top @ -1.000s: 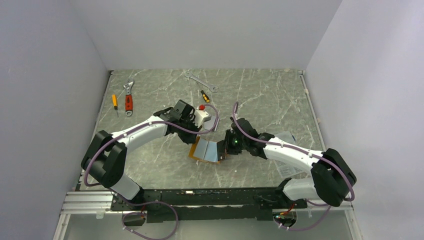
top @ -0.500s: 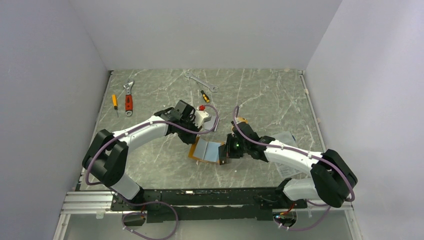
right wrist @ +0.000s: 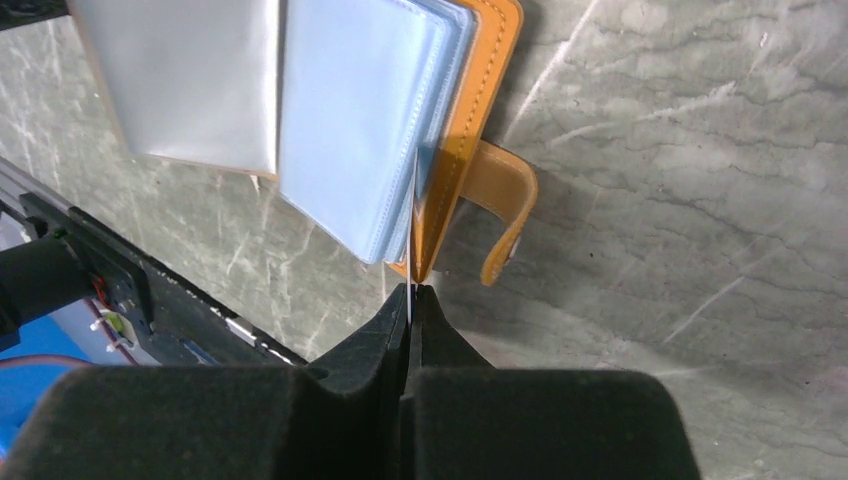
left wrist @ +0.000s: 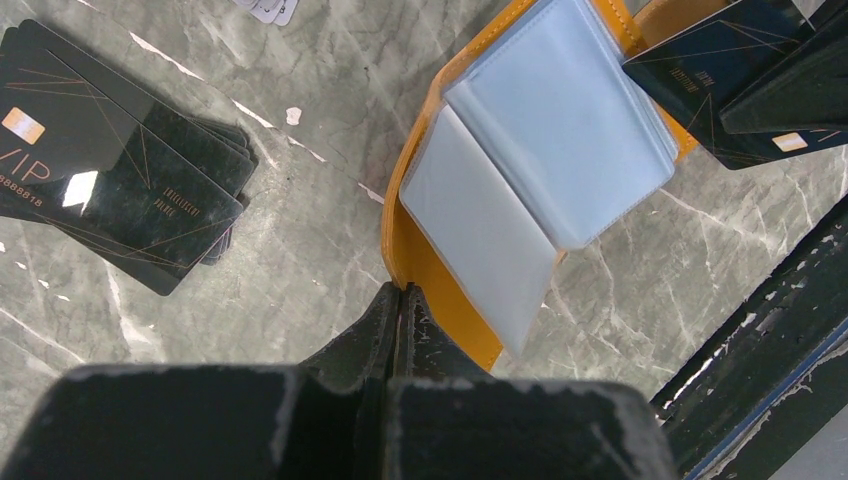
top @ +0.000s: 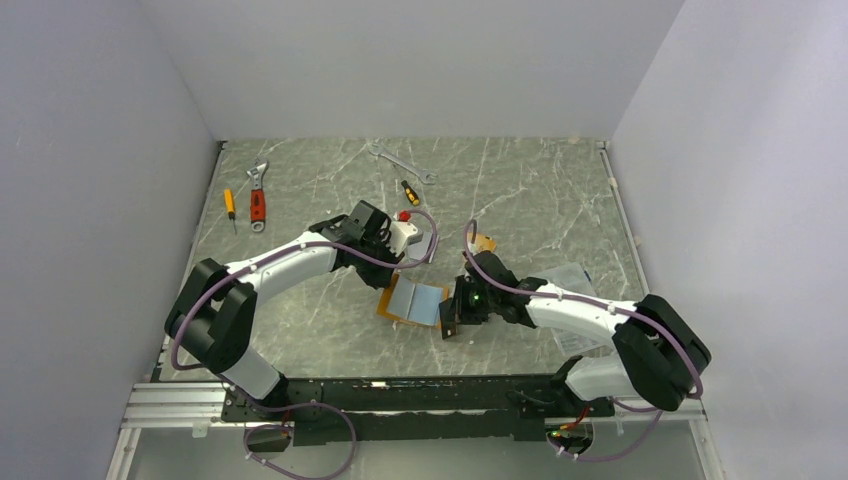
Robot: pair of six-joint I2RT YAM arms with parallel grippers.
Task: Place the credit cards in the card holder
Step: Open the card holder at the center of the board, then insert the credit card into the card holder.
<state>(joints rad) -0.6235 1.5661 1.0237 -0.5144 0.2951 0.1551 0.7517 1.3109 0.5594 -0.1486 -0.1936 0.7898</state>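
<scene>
The orange card holder (top: 414, 302) lies open on the table, its clear pockets (left wrist: 545, 170) facing up. My left gripper (top: 389, 272) is shut on the holder's far orange edge (left wrist: 400, 296). My right gripper (top: 450, 314) is shut on a thin dark card (left wrist: 722, 70) with gold lines. That card shows edge-on between the jaws in the right wrist view (right wrist: 410, 292), at the holder's right edge beside the snap tab (right wrist: 506, 198). A stack of black credit cards (left wrist: 110, 165) lies on the table to the left of the holder. An orange-tan card (top: 485, 242) lies behind the right arm.
A red wrench (top: 258, 201) and a small yellow screwdriver (top: 229, 205) lie at the far left. A spanner (top: 402, 163) and another screwdriver (top: 410, 192) lie at the back. A clear plastic piece (top: 575, 276) lies under the right arm. The table's near edge rail (left wrist: 760, 330) runs close to the holder.
My right gripper has moved toward the near edge with the card, down along the holder's right side. The orange-tan card behind it has come into view. The left arm has not moved.
</scene>
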